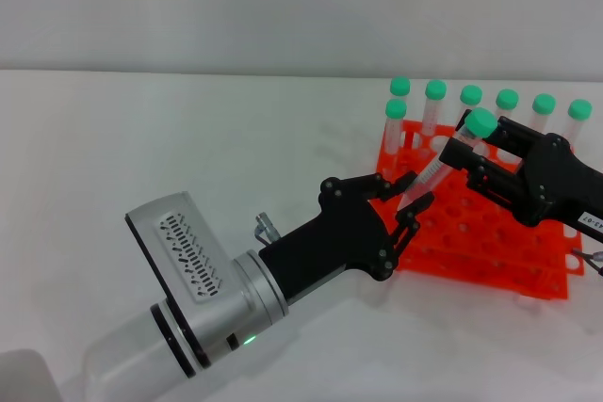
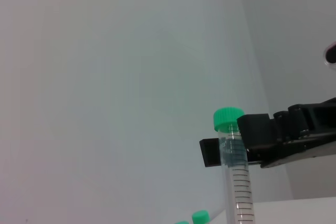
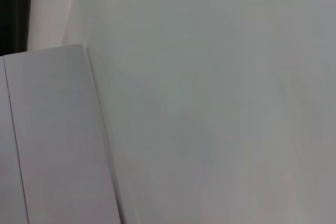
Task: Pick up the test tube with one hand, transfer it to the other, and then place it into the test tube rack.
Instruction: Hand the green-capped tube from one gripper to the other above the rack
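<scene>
The test tube [image 1: 443, 162], clear with a mint-green cap [image 1: 481, 122], hangs tilted above the left part of the orange test tube rack [image 1: 490, 242]. My left gripper [image 1: 416, 195], on the silver wrist with the green light, is shut on the tube's lower end. My right gripper [image 1: 468, 150], black with a white label, is closing on the tube just below the cap. The left wrist view shows the tube [image 2: 241, 192] upright with the right gripper [image 2: 233, 150] closing under its cap. The right wrist view shows only white surfaces.
Several identical green-capped tubes [image 1: 435, 91] stand in the rack's back row, and two of their caps [image 2: 200, 216] show in the left wrist view. The rack stands at the right of the white table [image 1: 141, 138]. A white wall rises behind.
</scene>
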`<state>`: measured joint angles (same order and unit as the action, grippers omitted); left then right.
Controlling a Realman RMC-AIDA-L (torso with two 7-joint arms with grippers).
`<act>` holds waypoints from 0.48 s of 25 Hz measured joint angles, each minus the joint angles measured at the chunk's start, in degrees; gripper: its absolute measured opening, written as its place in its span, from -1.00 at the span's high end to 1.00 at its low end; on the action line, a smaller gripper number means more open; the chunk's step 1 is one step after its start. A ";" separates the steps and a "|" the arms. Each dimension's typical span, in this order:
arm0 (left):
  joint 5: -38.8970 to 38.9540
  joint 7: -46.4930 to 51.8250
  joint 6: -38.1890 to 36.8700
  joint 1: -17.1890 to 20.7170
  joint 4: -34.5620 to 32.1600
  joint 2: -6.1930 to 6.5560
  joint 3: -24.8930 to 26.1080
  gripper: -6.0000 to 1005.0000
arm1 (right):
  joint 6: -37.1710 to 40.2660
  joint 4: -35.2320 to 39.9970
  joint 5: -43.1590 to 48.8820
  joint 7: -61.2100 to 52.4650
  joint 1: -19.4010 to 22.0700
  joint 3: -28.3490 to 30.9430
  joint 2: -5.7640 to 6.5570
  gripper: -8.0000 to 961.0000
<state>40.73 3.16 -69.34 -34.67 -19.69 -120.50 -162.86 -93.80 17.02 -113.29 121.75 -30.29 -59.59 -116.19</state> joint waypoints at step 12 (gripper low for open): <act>-0.05 0.00 0.12 -0.13 -0.03 0.00 0.00 0.34 | -0.17 -0.08 -0.45 2.18 0.35 -0.09 0.00 0.33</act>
<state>40.67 3.16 -69.21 -34.81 -19.72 -120.50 -162.86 -93.97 16.94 -113.74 123.93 -29.94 -59.68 -116.19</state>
